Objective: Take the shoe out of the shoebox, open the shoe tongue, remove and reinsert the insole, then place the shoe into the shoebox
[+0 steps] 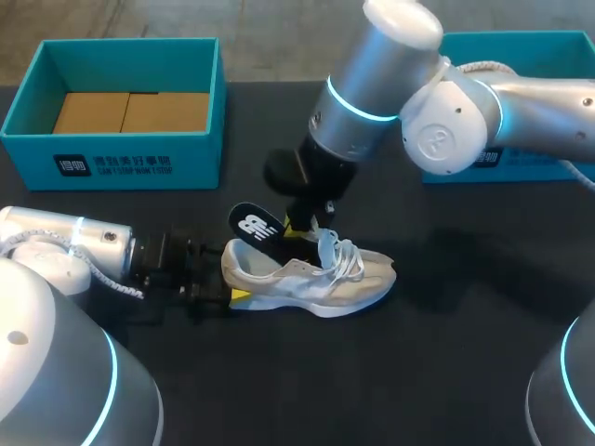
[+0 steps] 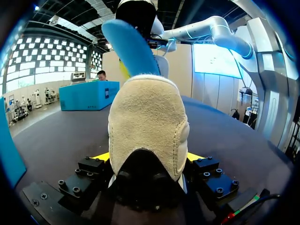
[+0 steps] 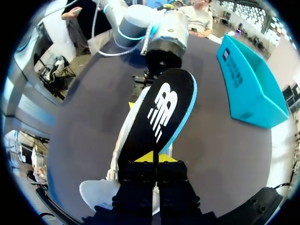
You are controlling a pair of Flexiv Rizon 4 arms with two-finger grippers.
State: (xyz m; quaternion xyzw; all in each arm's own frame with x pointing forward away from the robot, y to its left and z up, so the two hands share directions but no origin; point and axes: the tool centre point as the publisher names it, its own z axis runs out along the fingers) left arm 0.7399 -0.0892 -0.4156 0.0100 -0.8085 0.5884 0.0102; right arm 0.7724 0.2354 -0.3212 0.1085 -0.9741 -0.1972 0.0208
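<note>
Cream suede-and-mesh sneaker point(image 1: 311, 279) was set upright on black table point(image 1: 465, 372), heel clamped between left gripper point(image 2: 147, 157) fingers. Black blue-edged foam insole point(image 3: 161, 112) was pinched by right gripper point(image 3: 154, 158), fingers narrow, held tilted above sneaker's opening.

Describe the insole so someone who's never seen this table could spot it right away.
On the black table, find the pale sneaker at the middle. Slanting over its heel end, pinched in the right hand, is the insole: the only flat black piece, white logo on top, blue underneath.

Bright overhead light, soft shadows, mild glare
</note>
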